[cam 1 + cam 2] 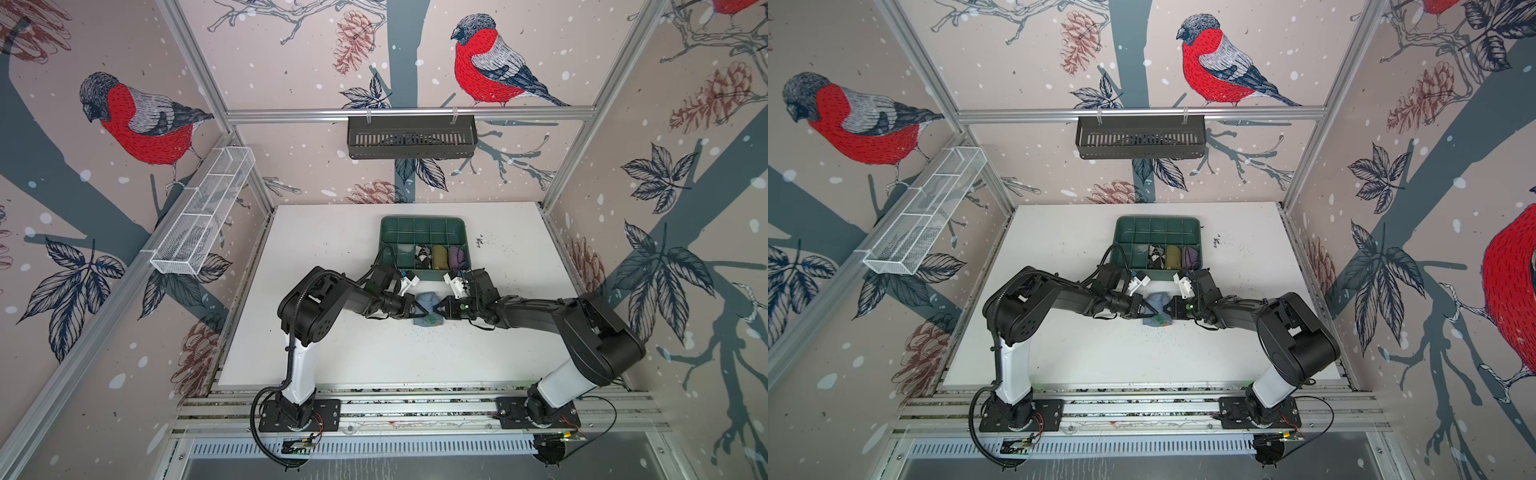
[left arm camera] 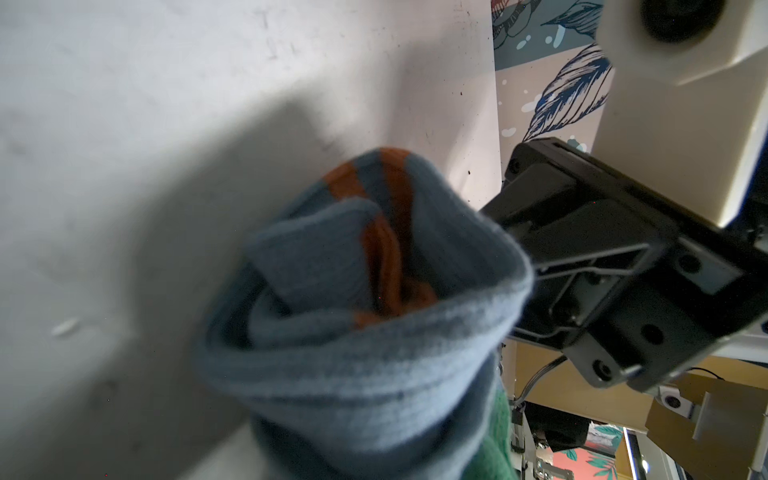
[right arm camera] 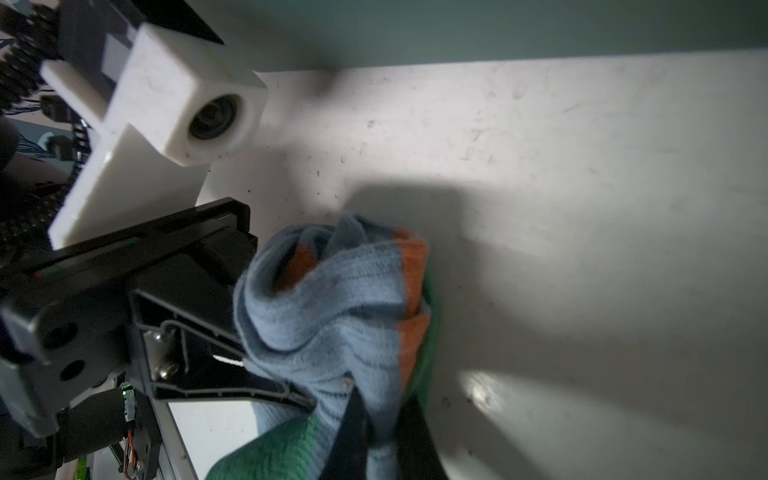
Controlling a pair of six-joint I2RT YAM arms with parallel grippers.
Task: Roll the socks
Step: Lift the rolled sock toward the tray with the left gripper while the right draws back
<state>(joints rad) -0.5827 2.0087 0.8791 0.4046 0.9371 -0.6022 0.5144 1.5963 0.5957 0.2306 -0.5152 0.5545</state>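
Observation:
The light blue sock [image 1: 427,302] [image 1: 1158,301], with orange stripes and a green patch, lies bunched into a bundle on the white table just in front of the tray. My left gripper [image 1: 422,309] presses in from its left; its tips are buried in the fabric and look shut on it. In the left wrist view the sock [image 2: 374,374] covers only the tips of the jaws. From the other side my right gripper [image 3: 380,436] is shut, pinching a fold of the blue sock [image 3: 332,324]. The argyle sock [image 1: 422,255] sits in a compartment of the tray.
The green divided tray [image 1: 399,232] stands at the back of the table; an olive-yellow roll [image 1: 439,255] and a purple roll [image 1: 456,257] sit beside the argyle sock. A white wire basket [image 1: 203,212] hangs on the left wall and a black basket [image 1: 411,137] on the back rail.

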